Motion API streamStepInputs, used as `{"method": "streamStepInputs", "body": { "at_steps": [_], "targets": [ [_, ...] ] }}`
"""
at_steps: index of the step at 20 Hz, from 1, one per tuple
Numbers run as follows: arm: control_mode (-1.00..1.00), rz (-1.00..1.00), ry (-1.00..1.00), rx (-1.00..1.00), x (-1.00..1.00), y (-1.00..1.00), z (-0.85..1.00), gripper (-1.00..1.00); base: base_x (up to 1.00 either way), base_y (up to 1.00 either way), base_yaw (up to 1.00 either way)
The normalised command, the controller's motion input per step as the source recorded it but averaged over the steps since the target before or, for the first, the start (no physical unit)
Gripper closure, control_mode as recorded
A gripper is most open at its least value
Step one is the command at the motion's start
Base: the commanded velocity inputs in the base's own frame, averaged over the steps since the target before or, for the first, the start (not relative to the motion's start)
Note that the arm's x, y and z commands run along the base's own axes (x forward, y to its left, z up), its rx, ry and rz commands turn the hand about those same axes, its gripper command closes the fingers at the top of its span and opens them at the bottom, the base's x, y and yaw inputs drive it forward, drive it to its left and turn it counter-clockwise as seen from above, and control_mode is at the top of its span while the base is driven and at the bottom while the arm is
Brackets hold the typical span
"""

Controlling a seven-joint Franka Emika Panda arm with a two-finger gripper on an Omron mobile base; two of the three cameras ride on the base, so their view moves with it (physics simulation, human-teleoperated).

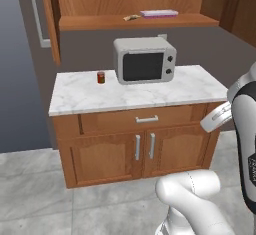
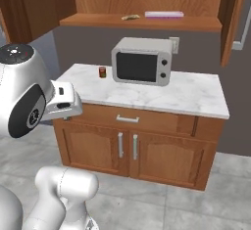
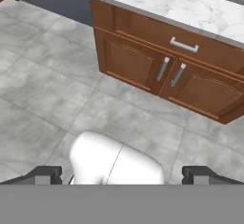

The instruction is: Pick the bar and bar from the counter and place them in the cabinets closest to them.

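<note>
The wall cabinet (image 1: 135, 22) stands open at the top of both base views. Its wooden shelf carries 2 items: the tan bar (image 1: 132, 17) at the upper centre of the frame and the white bar (image 1: 159, 13) just to its right, with a small gap between them. In the right base view the tan bar (image 2: 130, 16) and the white bar (image 2: 164, 14) occupy the same positions on the shelf (image 2: 142, 22).

Below, the marble counter (image 1: 90, 94) spans the middle of the frame. A grey microwave (image 1: 145, 60) sits on it toward the rear, and a small red jar (image 1: 101, 77) stands to the left of the microwave, apart from it. The base cabinets (image 1: 140, 151) under the counter have 1 drawer and 2 doors.

In the hand view the gripper (image 3: 127, 175) sits at the bottom edge, its 2 fingertips (image 3: 45, 174) spread wide with nothing between them. It faces the grey tiled floor (image 3: 43, 89) in front of the base cabinets, well apart from the shelf.
</note>
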Motion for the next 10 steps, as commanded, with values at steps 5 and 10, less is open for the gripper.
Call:
{"method": "streamStepInputs", "body": {
  "at_steps": [5, 10],
  "targets": [
    [1.00, 0.00, 0.00, 0.00, 0.00, 0.00, 0.00, -1.00, -0.14, -0.01, 0.09],
    [1.00, 0.00, 0.00, 0.00, 0.00, 0.00, 0.00, -1.00, -0.15, -0.01, 0.08]
  ]
}}
